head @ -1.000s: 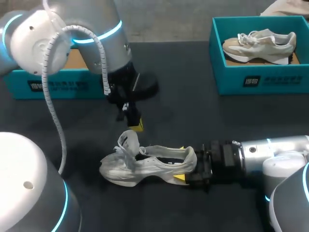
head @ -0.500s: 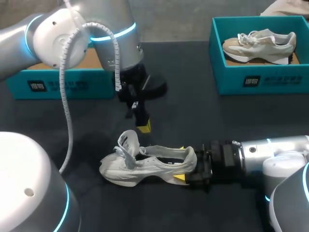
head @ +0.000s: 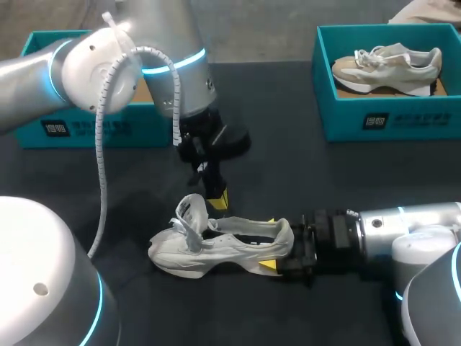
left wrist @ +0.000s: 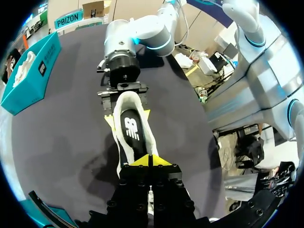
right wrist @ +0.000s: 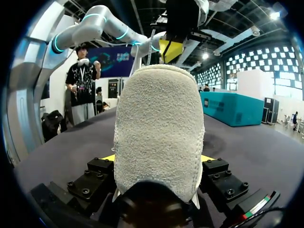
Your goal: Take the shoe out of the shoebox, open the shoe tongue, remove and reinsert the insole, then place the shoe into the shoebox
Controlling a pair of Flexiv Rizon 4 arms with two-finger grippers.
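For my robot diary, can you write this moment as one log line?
right end effector: shut on shoe heel | left end effector: shut, above shoe | insole: in shoe

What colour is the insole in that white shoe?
The insole is black, white logo; left wrist view.

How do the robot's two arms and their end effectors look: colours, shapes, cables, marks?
The left arm and right arm are round silver-grey tubes with glowing cyan rings at joints. A white ribbed hose runs along the left arm. The left end effector and right end effector are black, bolted blocks with yellow fingertips.
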